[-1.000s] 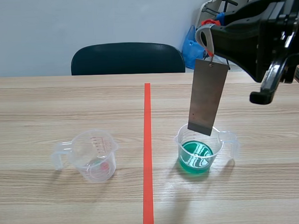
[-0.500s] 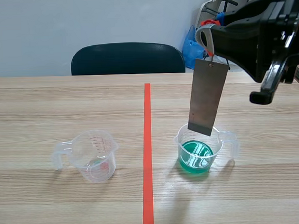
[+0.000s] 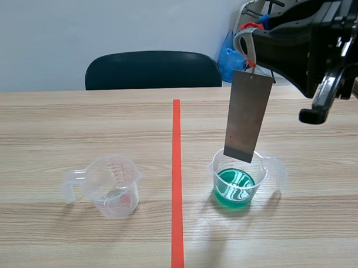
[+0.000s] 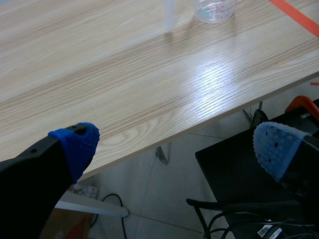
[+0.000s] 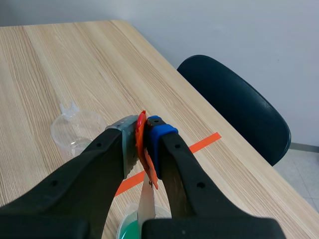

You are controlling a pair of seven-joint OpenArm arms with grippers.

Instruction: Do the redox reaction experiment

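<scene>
A grey metal plate (image 3: 247, 116) hangs upright from an orange tag (image 5: 145, 149), its lower edge just above a clear beaker of green liquid (image 3: 239, 182). My right gripper (image 5: 142, 135) is shut on that tag, high over the beaker; in the scene view the right gripper (image 3: 246, 46) sits at the plate's top. The plate's thin edge (image 5: 146, 201) and the green beaker (image 5: 130, 230) show below the fingers. A second clear beaker (image 3: 112, 186) with red markings stands left of the tape line. My left gripper (image 4: 174, 144) is open, off the table's near edge, with that beaker (image 4: 214, 9) far ahead.
A dark chair (image 3: 153, 69) stands behind the table, and a blue bag (image 3: 228, 56) beside it. Under the left gripper lie the table edge (image 4: 164, 137), floor, cables and a black stand (image 4: 234, 164). An orange-red tape line (image 3: 177, 181) splits the table.
</scene>
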